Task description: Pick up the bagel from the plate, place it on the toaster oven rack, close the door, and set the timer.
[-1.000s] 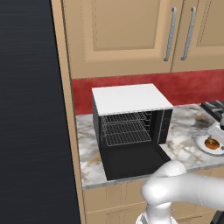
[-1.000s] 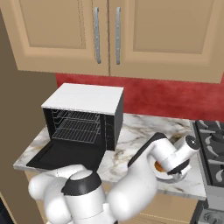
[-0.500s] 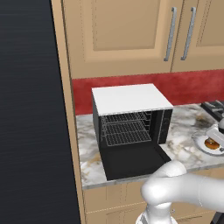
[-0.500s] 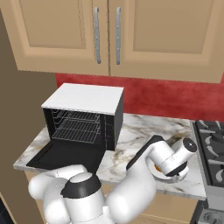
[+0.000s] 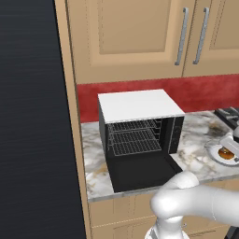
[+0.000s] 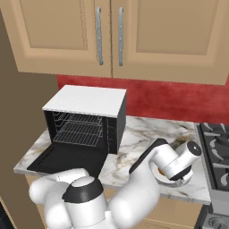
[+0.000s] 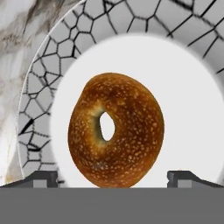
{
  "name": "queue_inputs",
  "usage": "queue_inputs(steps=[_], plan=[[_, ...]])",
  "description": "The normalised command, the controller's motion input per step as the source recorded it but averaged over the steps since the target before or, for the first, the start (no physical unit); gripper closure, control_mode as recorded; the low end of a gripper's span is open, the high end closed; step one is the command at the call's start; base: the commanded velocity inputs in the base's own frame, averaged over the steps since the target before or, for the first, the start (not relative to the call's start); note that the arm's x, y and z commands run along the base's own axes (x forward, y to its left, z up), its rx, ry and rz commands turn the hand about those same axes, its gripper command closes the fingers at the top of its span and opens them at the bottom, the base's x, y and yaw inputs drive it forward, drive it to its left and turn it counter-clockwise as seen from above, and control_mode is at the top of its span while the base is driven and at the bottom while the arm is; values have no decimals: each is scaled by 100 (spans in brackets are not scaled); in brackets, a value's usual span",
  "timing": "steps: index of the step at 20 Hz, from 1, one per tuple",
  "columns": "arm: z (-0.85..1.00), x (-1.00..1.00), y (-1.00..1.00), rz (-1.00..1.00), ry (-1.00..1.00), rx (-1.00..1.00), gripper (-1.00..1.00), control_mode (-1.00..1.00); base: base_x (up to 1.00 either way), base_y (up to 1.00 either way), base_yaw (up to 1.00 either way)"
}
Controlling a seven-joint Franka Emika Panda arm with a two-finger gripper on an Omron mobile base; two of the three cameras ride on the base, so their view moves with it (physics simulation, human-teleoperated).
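The bagel [image 7: 116, 129], golden-brown with a centre hole, lies on the white middle of the plate [image 7: 52, 74], whose rim has a cracked grey pattern. My gripper [image 7: 113, 178] hangs open straight over it, one fingertip [image 7: 41, 177] on each side of the bagel's near edge, touching nothing. From the left base view, the bagel [image 5: 227, 153] and plate [image 5: 214, 151] sit at the counter's right end. The black toaster oven stands open, its door [image 5: 142, 172] folded flat on the counter and its wire rack [image 5: 134, 143] bare. My hand [image 6: 179, 163] covers most of the plate [image 6: 166, 180].
A stove [image 6: 218, 152] adjoins the counter just right of the plate. Wooden wall cabinets [image 6: 112, 31] hang above the oven. A tall dark panel [image 5: 32, 121] bounds the counter on the left. Marble counter [image 6: 138, 134] lies between oven and plate.
My hand has sunk a little lower over the plate and bagel. The jaws have stayed open, and the oven has not moved.
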Motion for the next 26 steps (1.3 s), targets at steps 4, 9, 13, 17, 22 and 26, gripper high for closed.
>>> queue_inputs(steps=[4,9,13,17,22,26], plan=[[0,0,-3,-3,0,2,-100,-100,0,0,0],[0,1,-3,-8,0,2,-100,-100,0,0,0],[0,10,-2,-9,0,2,-100,-100,0,0,0],[0,8,0,-8,0,3,-100,-100,0,0,0],[0,0,0,-7,0,3,-100,-100,0,0,0],[0,0,-4,-8,0,2,-100,-100,0,0,0]])
